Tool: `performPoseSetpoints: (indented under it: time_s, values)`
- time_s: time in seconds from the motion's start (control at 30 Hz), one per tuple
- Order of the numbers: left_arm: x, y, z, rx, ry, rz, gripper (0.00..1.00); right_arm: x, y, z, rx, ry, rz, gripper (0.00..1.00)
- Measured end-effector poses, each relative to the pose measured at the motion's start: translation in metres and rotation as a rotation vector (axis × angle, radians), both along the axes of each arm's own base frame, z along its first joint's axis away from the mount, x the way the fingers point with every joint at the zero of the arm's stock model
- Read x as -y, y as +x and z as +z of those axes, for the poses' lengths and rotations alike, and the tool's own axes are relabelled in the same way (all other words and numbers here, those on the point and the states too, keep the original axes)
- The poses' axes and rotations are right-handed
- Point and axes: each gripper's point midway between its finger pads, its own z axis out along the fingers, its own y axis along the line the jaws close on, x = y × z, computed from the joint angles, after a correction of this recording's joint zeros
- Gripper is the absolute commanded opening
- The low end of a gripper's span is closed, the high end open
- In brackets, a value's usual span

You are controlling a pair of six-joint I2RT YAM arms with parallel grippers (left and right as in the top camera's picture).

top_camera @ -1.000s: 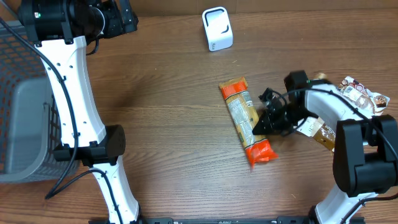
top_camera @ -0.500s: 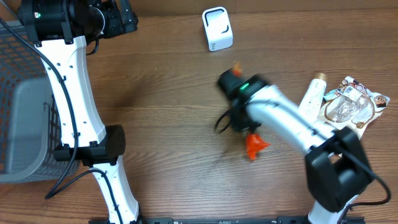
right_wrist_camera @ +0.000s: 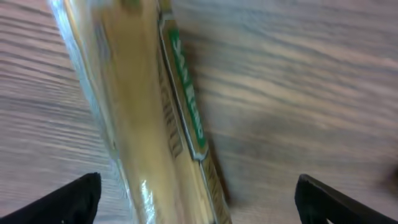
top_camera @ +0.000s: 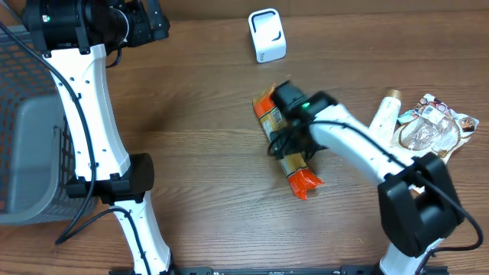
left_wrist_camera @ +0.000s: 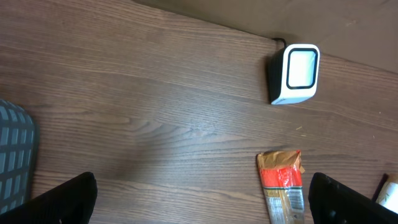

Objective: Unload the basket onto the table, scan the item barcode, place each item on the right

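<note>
Wide brown wooden table [top_camera: 206,153] under everything, and at its left edge sits the grey mesh basket [top_camera: 23,137]. The left arm [top_camera: 84,99] stands tall on that side, reaching to the far edge; its left gripper [left_wrist_camera: 205,202] hangs high over bare wood with the jaws spread wide and nothing between them. Over on the other side the right arm [top_camera: 359,149] stretches in towards the middle of the table, and the right gripper [top_camera: 290,134] is down low, right over the snack packet [top_camera: 293,165]. That long packet with orange ends lies flat on the wood, angled, near the centre and well short of the scanner. From the right wrist camera, the jaws are parted wide, one fingertip [right_wrist_camera: 62,199] on either side of the packet, neither one pressing on it. Near the right edge lie a crinkly clear wrapper [top_camera: 432,126] and, just beside it, a pale bottle [top_camera: 384,116]. At the far edge, the small white barcode scanner [top_camera: 267,35] stands upright.
</note>
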Motion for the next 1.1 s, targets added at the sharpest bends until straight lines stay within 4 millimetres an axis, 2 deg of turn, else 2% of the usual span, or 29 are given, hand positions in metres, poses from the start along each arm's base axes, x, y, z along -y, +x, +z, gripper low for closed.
performPoseSetpoints:
  time_s: [0.13,0.3,0.37,0.47,0.6,0.63,0.9,0.93,1.1]
  values:
    - [0.0,0.0,0.0,0.0,0.0,0.0,1.0,0.001,0.002,-0.007,-0.076,0.207,0.041,1.0]
    - [0.0,0.0,0.0,0.0,0.0,0.0,0.99,-0.002,-0.028,-0.03,-0.173,0.338,0.108,0.99]
    - [0.0,0.0,0.0,0.0,0.0,0.0,1.0,-0.008,-0.037,-0.035,-0.191,0.386,0.136,0.95]
    - [0.0,0.0,0.0,0.0,0.0,0.0,0.99,-0.019,-0.038,-0.034,-0.167,0.456,0.171,0.77]
    - [0.002,0.0,0.0,0.0,0.0,-0.005,1.0,-0.022,-0.045,-0.037,-0.183,0.483,0.183,0.34]
    - [0.003,0.0,0.0,0.0,0.0,-0.006,1.0,-0.023,-0.046,-0.037,-0.188,0.489,0.18,0.27]
    - [0.003,0.0,0.0,0.0,0.0,-0.006,1.0,-0.028,-0.047,-0.034,-0.204,0.52,0.149,0.09]
    - [0.003,0.0,0.0,0.0,0.0,-0.006,1.0,-0.028,-0.046,-0.033,-0.205,0.521,0.146,0.05]
    - [0.003,0.0,0.0,0.0,0.0,-0.006,0.99,-0.03,-0.035,-0.013,-0.228,0.525,0.111,0.04]
